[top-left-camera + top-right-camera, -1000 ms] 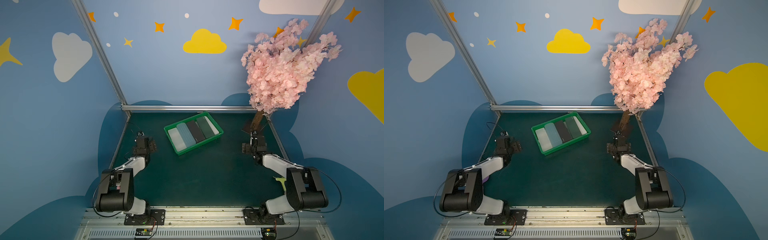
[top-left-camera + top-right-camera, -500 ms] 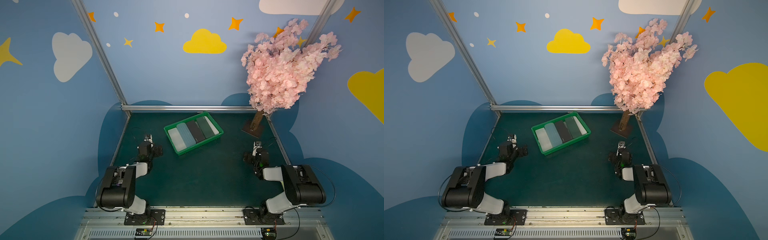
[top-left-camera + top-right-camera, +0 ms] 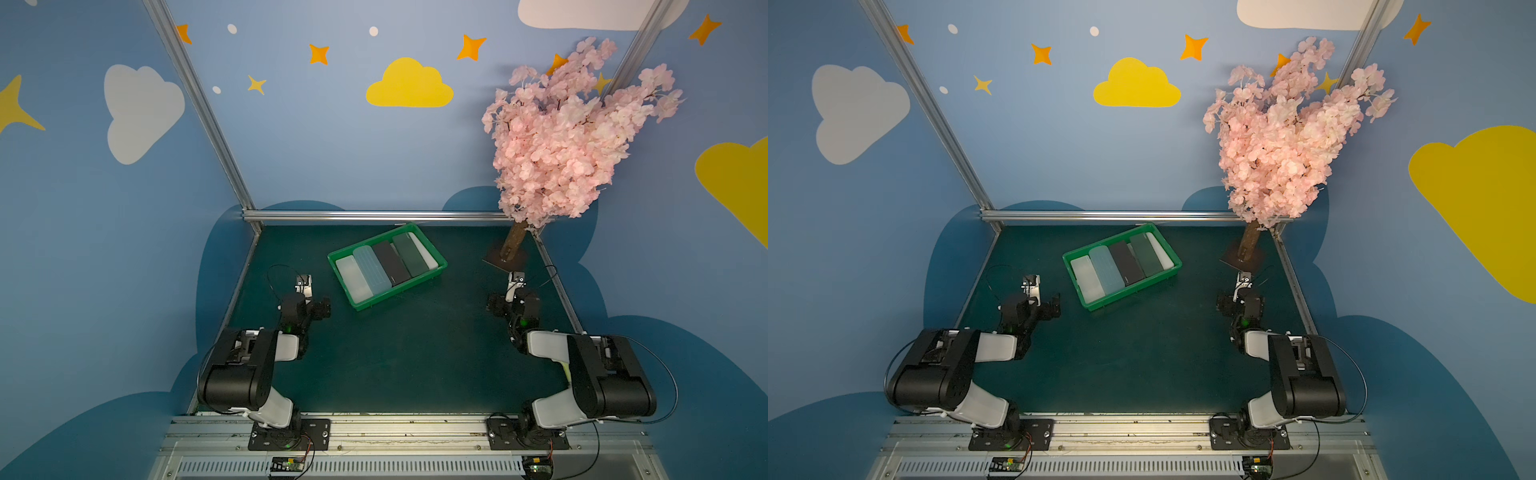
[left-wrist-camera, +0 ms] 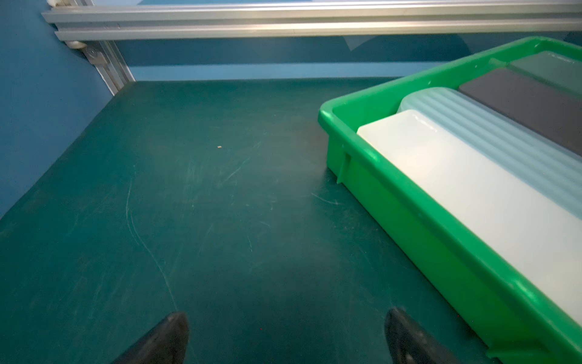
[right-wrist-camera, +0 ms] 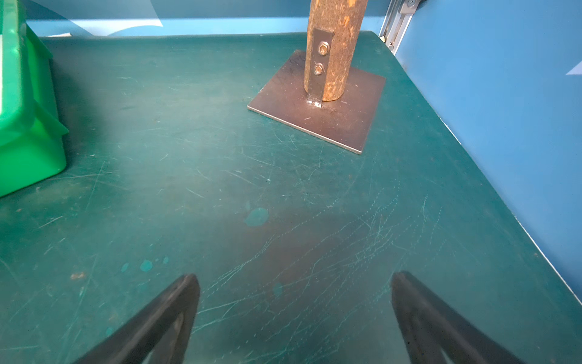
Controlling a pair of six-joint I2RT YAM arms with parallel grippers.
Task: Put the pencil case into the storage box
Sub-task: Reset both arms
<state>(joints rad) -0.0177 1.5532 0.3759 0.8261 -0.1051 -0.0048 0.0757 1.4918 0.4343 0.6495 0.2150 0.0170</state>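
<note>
- Left claw has edged toward the box (image 4: 409,220).
- Left claw (image 4: 286,331) and right claw (image 5: 296,299) gape open, empty, either side of box.
- Cases (image 3: 390,262) fill box.

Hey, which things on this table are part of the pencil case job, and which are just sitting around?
Job:
- storage box
- pencil cases, already lying inside it

Just there:
- pink blossom tree
- metal base plate under its trunk

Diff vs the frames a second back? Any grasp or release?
The left gripper edged toward the storage box; the right gripper stayed nearly in place. Nothing taken or released; fingers open, empty. The storage box and the pencil cases in it stayed put.
</note>
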